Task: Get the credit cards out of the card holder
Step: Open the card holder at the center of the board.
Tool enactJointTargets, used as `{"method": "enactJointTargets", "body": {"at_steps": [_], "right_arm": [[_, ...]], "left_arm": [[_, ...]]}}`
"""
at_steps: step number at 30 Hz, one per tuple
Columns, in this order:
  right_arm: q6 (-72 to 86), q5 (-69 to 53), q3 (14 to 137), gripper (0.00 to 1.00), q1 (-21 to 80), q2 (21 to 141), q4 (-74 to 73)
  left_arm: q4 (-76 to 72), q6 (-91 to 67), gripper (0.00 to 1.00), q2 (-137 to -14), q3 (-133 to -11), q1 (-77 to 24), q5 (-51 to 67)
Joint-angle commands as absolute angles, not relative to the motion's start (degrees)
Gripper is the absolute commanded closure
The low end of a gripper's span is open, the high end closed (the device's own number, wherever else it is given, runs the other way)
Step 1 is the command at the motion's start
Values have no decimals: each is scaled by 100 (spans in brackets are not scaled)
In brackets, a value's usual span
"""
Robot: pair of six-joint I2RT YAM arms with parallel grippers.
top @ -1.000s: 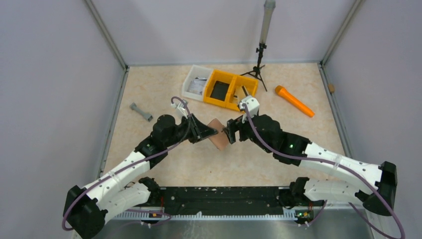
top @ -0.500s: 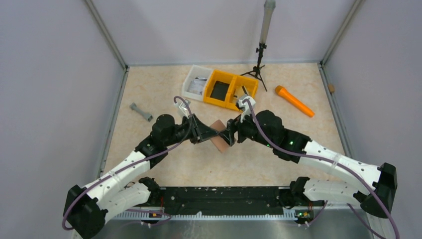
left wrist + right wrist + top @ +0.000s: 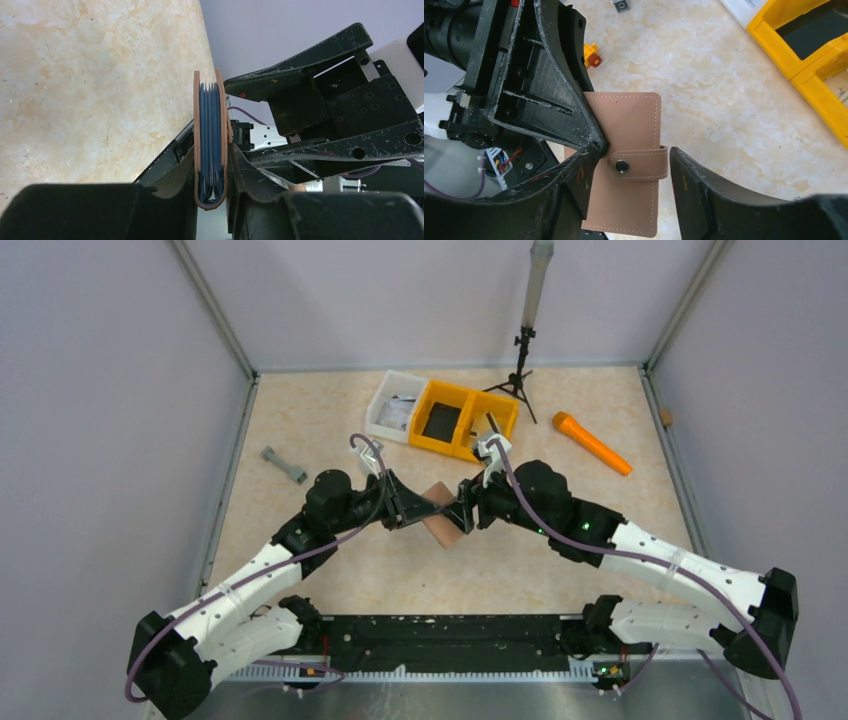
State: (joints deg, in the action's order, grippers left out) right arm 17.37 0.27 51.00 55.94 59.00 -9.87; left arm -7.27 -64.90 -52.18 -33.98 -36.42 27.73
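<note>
The card holder point(image 3: 441, 517), reddish-brown and folded shut, is held on edge above the table between the two arms. My left gripper point(image 3: 428, 507) is shut on it; the left wrist view shows its fingers point(image 3: 211, 192) pressing both covers near the fold, with blue-grey inner leaves point(image 3: 210, 125) between them. The snap tab point(image 3: 639, 164) is fastened over the holder's cover point(image 3: 634, 122). My right gripper point(image 3: 634, 161) is open, one finger on each side of the tab; it meets the holder from the right in the top view point(image 3: 463, 510). No credit cards show as such.
Yellow bins point(image 3: 455, 420) and a white tray point(image 3: 395, 405) stand behind the holder. An orange cylinder point(image 3: 592, 443) lies at the back right, a grey part point(image 3: 284, 465) at the left, a small tripod point(image 3: 520, 365) at the back. A yellow-red toy piece point(image 3: 592, 54) lies on the table.
My right gripper has moved left, closing in on the holder until its fingers straddle the tab. The left gripper keeps its hold and has barely shifted.
</note>
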Motion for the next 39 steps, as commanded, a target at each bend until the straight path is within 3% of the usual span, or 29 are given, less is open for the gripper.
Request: {"method": "enactJointTargets", "body": {"at_steps": [1, 21, 22, 25, 32, 39], "right_arm": [[1605, 23, 5261, 39, 5555, 6006, -1213], [1391, 284, 5148, 39, 5555, 6113, -1421], [1389, 238, 5169, 41, 5555, 6139, -1418], [1485, 206, 5188, 60, 5542, 6175, -1352], [1832, 317, 5005, 87, 5426, 5990, -1008], [2463, 616, 4587, 96, 5132, 5568, -676]], "left_arm": [[-1288, -6627, 100, -5146, -3601, -3651, 3003], [-1419, -6732, 100, -5146, -3592, -3649, 3141], [-1423, -6732, 100, -5148, -3593, -3650, 3159], [-1480, -6749, 100, -5142, -3588, -3652, 3199], [-1499, -6751, 100, -5159, -3563, -3656, 3248], [-1438, -6706, 100, -5120, -3518, -3651, 3230]]}}
